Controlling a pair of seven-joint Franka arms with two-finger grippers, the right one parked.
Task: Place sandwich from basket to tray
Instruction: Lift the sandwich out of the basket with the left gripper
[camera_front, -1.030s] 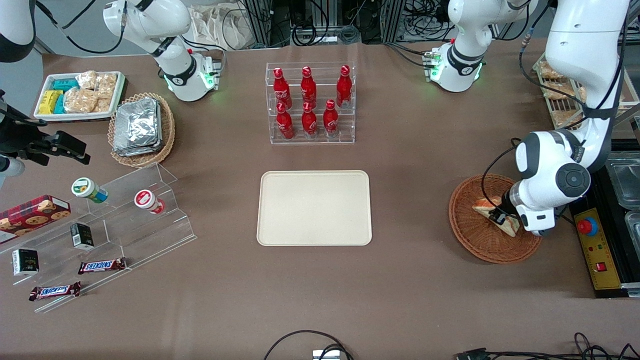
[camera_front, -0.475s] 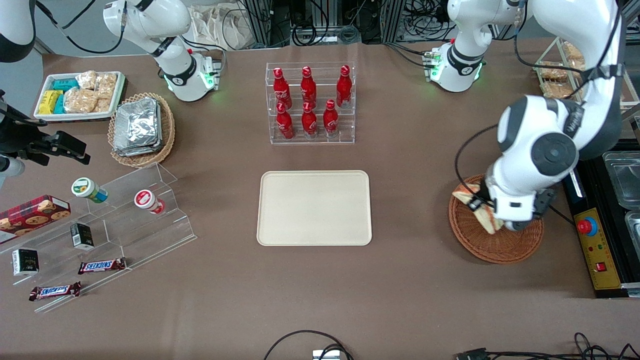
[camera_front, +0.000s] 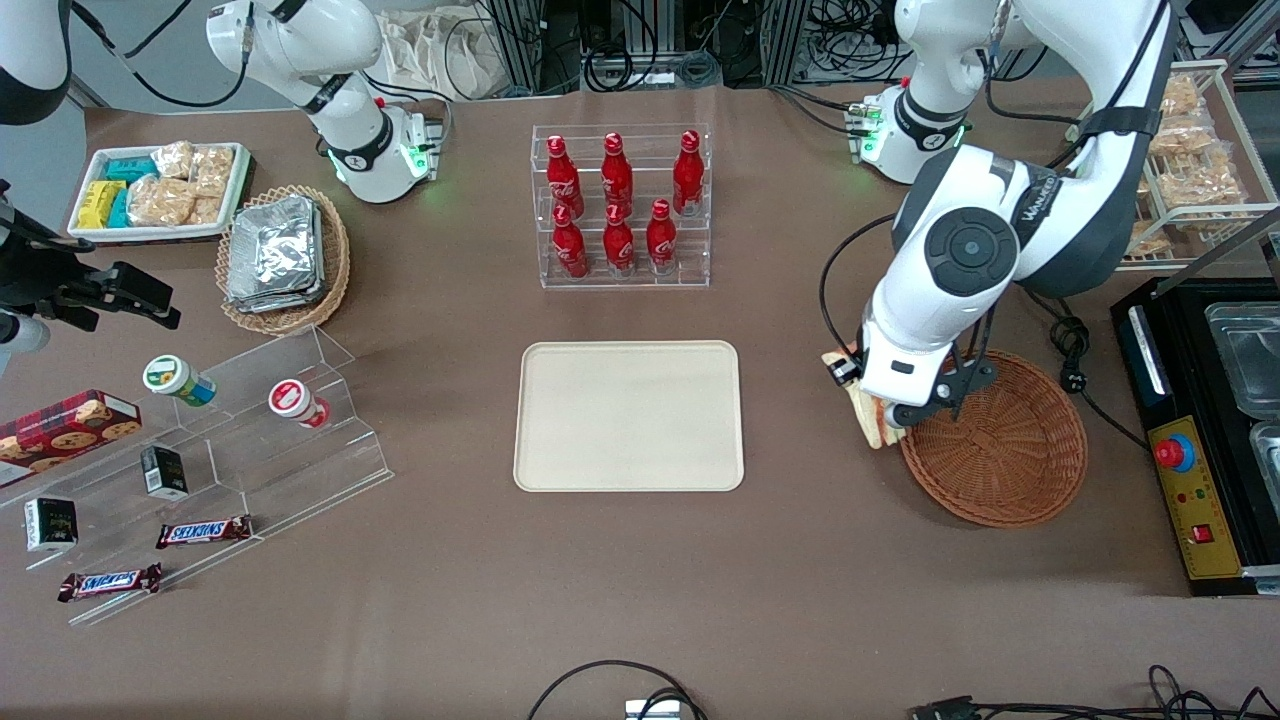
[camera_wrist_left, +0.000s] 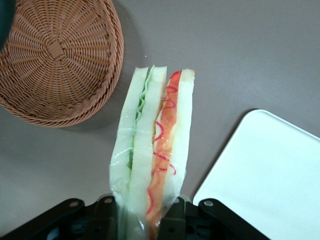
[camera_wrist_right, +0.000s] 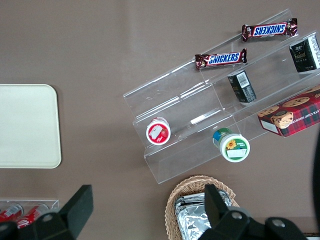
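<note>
My left gripper (camera_front: 868, 402) is shut on the sandwich (camera_wrist_left: 152, 150), a wrapped wedge of white bread with green and orange-red filling. It holds the sandwich in the air over the bare table, beside the rim of the reddish-brown wicker basket (camera_front: 1005, 450). In the front view only a corner of the sandwich (camera_front: 875, 425) shows under the arm. The basket (camera_wrist_left: 55, 55) holds nothing. The cream-beige tray (camera_front: 629, 415) lies flat at the table's middle, and its corner shows in the wrist view (camera_wrist_left: 270, 175).
A clear rack of red bottles (camera_front: 620, 205) stands farther from the camera than the tray. A tan basket of foil packs (camera_front: 280, 255), a white snack tray (camera_front: 160, 190) and a clear stepped shelf (camera_front: 220, 440) lie toward the parked arm's end. A black box (camera_front: 1200, 480) sits beside the basket.
My gripper has lifted the sandwich out of the basket and carried it over the rim toward the tray. The basket is now empty.
</note>
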